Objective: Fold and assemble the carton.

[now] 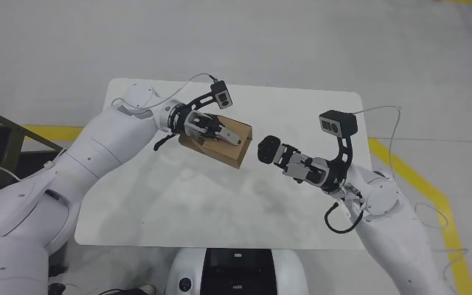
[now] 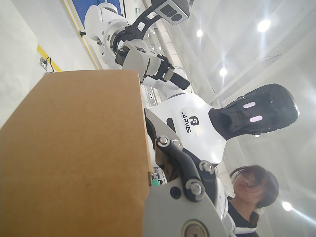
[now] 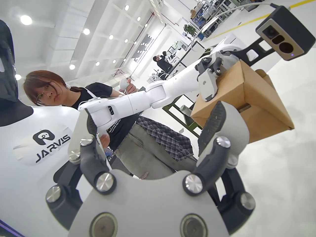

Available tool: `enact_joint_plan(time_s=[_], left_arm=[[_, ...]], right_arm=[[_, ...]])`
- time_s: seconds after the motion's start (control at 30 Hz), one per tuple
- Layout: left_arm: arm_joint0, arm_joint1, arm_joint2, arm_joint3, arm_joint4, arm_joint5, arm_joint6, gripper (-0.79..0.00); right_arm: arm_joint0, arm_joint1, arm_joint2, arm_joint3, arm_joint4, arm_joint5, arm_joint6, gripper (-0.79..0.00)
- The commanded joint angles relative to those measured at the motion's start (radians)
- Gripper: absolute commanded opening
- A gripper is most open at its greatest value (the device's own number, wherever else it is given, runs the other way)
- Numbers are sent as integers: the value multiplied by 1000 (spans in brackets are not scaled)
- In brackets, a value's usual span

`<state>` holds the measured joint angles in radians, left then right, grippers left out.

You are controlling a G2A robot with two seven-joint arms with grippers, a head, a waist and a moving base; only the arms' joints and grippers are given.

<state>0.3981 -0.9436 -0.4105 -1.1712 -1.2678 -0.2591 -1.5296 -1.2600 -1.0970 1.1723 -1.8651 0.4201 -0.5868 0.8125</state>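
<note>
Holds the brown carton (image 1: pixel 228 153) in the left gripper (image 1: pixel 233 136), clamped down on the carton's upper panel, with one white finger (image 3: pixel 208 85) lying flat against the outer cardboard face. Shows the carton partly folded: plain closed sides, and at the end turned away from the left arm, slanted folds with a narrow dark gap between two panels. Carries it tilted, one corner lower than the rest. Keeps that lower edge well clear of the surface below the carton.

Sets the right gripper (image 1: pixel 264 150) just beside that folded end, close to the carton but apart from it. Spreads its two dark-padded fingers (image 3: pixel 214 122) wide, tips pointing at the carton.

Mounts a black camera (image 1: pixel 220 95) on a bracket just beyond the carton, on the left wrist. Spreads the white table (image 1: pixel 310 110) beneath the carton and out on every side of it. Runs a yellow floor line (image 1: pixel 413 173) well away from the carton, past the table's edge behind the right arm.
</note>
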Motion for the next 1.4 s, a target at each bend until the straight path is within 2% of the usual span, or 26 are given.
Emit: enact_joint_plan(time_s=[0.0,0.17,0.3,0.53,1.0,1.37], left_arm=[[16,2,-14,-23,26,9,37,-785],[47,2,-48,-35,69,6,18,-785],[59,-5,-71,-35,97,-2,10,-785],[81,-19,-105,-41,134,-3,-2,-785],[87,-58,-130,-31,249,55,15,-785],[95,-82,-169,4,282,66,9,-785]], right_arm=[[-11,-1,-2,-7,-6,30,-33,0],[-33,-10,-40,-1,-30,132,-124,0],[-34,-18,-69,6,-47,165,-177,0],[-48,-26,-105,7,-34,233,-199,0],[-2,-57,-198,16,14,253,-223,0],[2,-61,-156,-2,32,253,-211,0]])
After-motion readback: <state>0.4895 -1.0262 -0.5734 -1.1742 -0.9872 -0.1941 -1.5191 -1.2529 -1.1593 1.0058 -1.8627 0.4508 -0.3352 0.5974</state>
